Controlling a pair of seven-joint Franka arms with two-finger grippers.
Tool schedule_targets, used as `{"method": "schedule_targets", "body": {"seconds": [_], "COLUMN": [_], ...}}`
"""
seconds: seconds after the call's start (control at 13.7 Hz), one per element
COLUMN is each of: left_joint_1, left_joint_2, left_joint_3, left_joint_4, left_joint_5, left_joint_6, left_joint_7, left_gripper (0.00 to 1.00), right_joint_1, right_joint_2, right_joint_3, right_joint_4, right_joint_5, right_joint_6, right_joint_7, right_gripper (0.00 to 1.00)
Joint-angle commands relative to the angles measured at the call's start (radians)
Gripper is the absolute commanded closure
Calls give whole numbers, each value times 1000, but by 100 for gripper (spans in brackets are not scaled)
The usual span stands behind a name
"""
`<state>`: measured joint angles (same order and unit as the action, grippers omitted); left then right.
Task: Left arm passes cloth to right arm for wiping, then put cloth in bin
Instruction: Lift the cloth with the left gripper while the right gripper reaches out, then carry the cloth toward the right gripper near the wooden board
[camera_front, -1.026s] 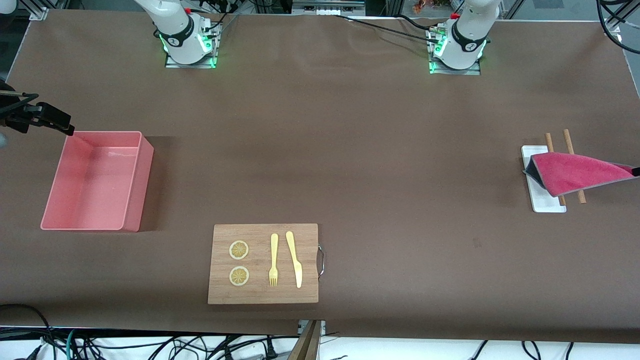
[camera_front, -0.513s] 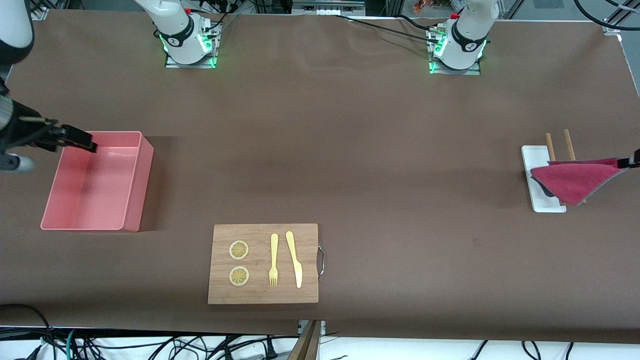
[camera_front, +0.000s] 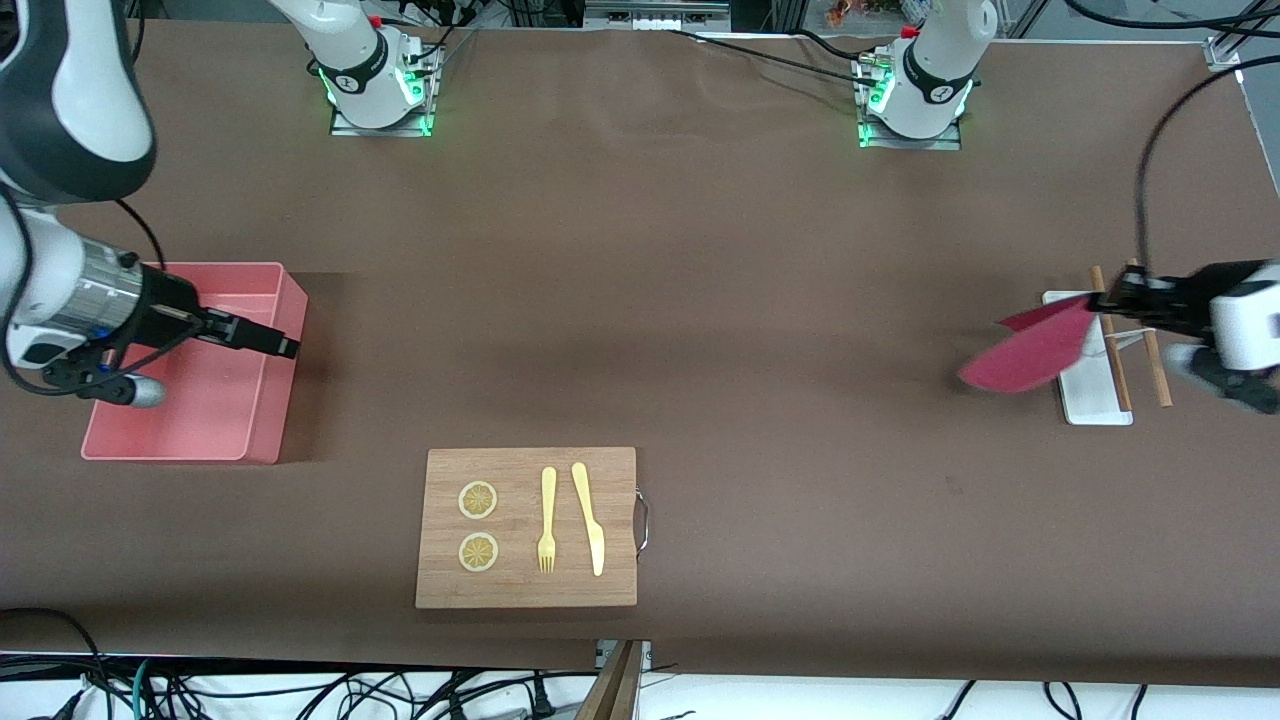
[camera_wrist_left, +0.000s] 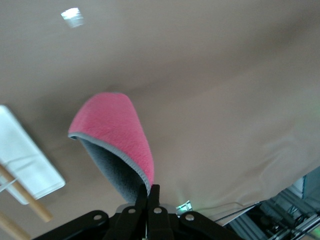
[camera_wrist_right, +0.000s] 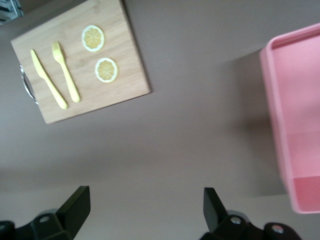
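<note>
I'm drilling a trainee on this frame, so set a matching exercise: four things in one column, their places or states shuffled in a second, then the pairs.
Things:
1. cloth
2. right gripper
3. fork
4. chopsticks

Places or states:
A. on the cutting board, beside the knife
B. pinched in the shut left gripper, in the air
C. open, over the bin
D. beside the white tray

Pairs: 1-B, 2-C, 3-A, 4-D
</note>
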<state>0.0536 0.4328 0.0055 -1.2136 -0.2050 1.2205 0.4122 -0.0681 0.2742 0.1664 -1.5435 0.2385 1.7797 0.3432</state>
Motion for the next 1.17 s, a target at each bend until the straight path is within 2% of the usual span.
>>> {"method": "schedule_targets", "body": {"seconds": [0.0,0.15,0.37,0.73,1.1], "left_joint_1": [-144,-260,-411,-533,-667], "left_joint_2": [-19,-16,-8,-2,55], "left_joint_3": [11,8,7,5,5], "left_joint_4": [-17,-18,-20,-20,-23], "left_joint_5": [3,-37,-121,-419,-572], "left_joint_6": [1,60,184,486,848], "left_joint_7": [-177,-335,-450,-758,-981], "left_gripper": [100,100,100,100,100], "right_joint_1": [2,23,66,112,151], "right_joint_2": [22,49,88,172,247], "right_joint_3": [66,90,96,133,134], "right_joint_4": [-12,-12,-13,-13,-17], "right_joint_5": [15,15,16,16,41], "right_joint_6": [82,136,210,377,425], "right_joint_7": [139,232,314,488,595], "right_gripper": [0,0,0,0,0]}}
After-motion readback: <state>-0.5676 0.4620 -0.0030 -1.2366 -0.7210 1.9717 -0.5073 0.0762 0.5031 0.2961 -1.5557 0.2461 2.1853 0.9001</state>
